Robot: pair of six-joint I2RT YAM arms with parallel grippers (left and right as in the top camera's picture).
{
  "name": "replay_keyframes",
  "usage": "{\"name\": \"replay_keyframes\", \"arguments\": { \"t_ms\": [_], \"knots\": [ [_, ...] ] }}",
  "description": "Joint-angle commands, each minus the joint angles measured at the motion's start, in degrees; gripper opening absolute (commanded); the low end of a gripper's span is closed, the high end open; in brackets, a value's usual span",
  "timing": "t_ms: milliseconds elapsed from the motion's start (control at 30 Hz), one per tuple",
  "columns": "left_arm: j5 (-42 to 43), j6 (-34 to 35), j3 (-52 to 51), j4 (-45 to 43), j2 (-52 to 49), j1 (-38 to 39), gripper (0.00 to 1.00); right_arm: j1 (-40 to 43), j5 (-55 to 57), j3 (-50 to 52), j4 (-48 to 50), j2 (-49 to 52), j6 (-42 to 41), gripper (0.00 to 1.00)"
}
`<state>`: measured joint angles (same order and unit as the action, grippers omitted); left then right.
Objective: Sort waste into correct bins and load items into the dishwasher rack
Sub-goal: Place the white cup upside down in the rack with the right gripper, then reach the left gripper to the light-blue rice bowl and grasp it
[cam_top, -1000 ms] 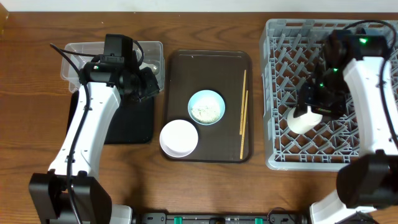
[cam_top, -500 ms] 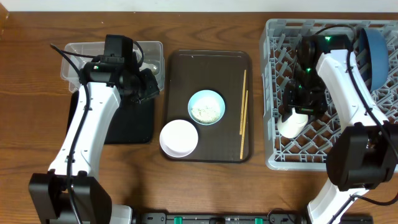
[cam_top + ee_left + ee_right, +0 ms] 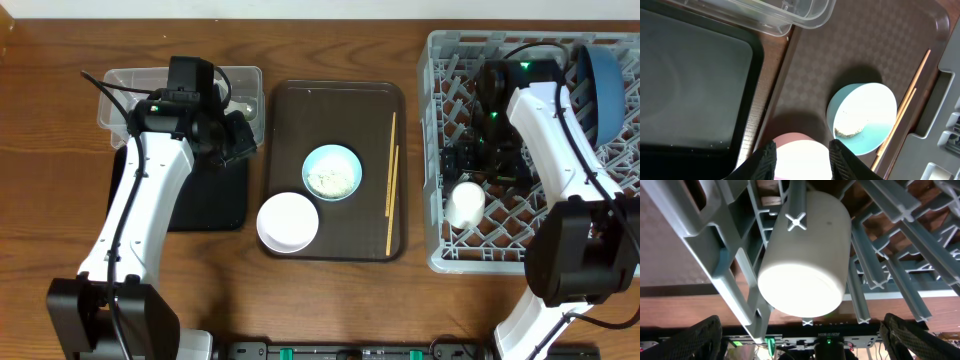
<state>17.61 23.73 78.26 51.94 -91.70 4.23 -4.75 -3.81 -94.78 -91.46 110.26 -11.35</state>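
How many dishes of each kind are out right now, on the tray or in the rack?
Bowls: 2, blue bowl and white bowl, both on the tray
Cups: 1, cup standing in the rack
Dishes: 1, dark dish standing in the rack
Chopsticks: 2, chopsticks on the tray
Total: 6

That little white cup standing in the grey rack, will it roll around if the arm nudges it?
Probably not. The small pale cylindrical cup stands upside down, and pegs of the grey plastic rack flank it closely. Its smooth surface may slip when gripped.
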Motion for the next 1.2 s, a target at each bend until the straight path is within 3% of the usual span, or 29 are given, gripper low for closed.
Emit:
{"name": "replay_keyframes", "arguments": {
  "t_ms": [0, 200, 433, 633, 900, 1167],
  "knots": [
    [-0.76, -0.76, -0.42, 0.13, 0.74, 0.07, 0.47, -0.48, 0.31, -5.60, -0.50, -0.55, -0.87, 0.99],
    [-0.74, -2.14, -0.42, 0.11, 0.74, 0.09, 0.61, -0.48, -6.84, -17.68, -0.37, -2.43, -0.85, 0.99],
    [0.13, -13.35, -0.42, 1.49, 0.74, 0.63, 0.63, -1.73, -21.57, -22.03, 5.84, -3.13, 1.14, 0.99],
    [-0.96, -18.16, -0.42, 7.98, 0.74, 4.81, 0.63, -7.08, -15.69, -20.20, 10.34, -3.10, 1.14, 0.93],
    [-2.27, -17.86, -0.42, 12.26, 0.74, 11.54, 0.62, -12.68, -9.79, -20.06, 11.61, -3.10, -0.59, 0.88],
    [-3.63, -13.79, -1.97, 14.16, 0.74, 17.73, 0.61, -12.00, -6.93, -20.06, 12.02, -3.10, -1.49, 0.89]
  ]
}}
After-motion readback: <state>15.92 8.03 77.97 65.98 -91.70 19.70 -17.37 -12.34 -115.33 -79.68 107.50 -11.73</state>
